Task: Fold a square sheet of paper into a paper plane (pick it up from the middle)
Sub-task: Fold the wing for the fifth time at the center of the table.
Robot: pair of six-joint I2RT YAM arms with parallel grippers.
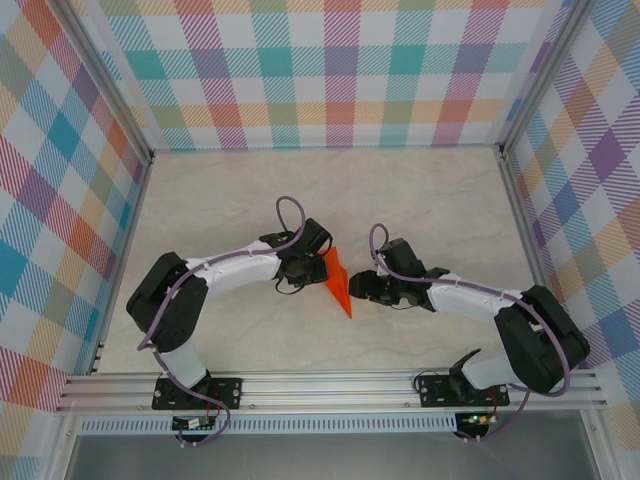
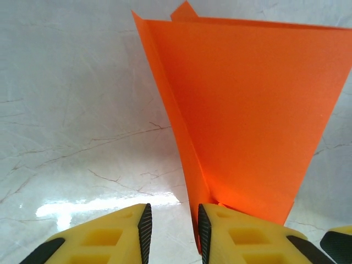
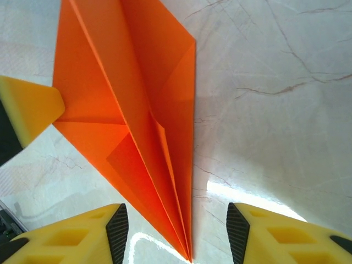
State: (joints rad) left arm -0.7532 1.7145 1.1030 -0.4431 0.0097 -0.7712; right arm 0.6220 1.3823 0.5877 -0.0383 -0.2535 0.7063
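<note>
The paper plane [image 1: 339,281], a bright orange folded dart, sits on the table between my two grippers. In the left wrist view the paper plane [image 2: 247,104] stands up wide in front of the jaws, and its lower edge leans against the inner side of the right finger [image 2: 204,228]. My left gripper [image 2: 172,220] is open, with the plane's lower edge in the gap. In the right wrist view the paper plane [image 3: 137,126] narrows to a tip lying between the jaws. My right gripper [image 3: 177,220] is part open and touches no paper. The left gripper's yellow fingertip [image 3: 30,110] rests at the plane's left side.
The marble-patterned table [image 1: 220,200] stretches away behind both arms. Checked walls [image 1: 330,70] with aluminium posts close it in at the back and sides. The two grippers [image 1: 322,268] [image 1: 362,288] stand close together over the near middle.
</note>
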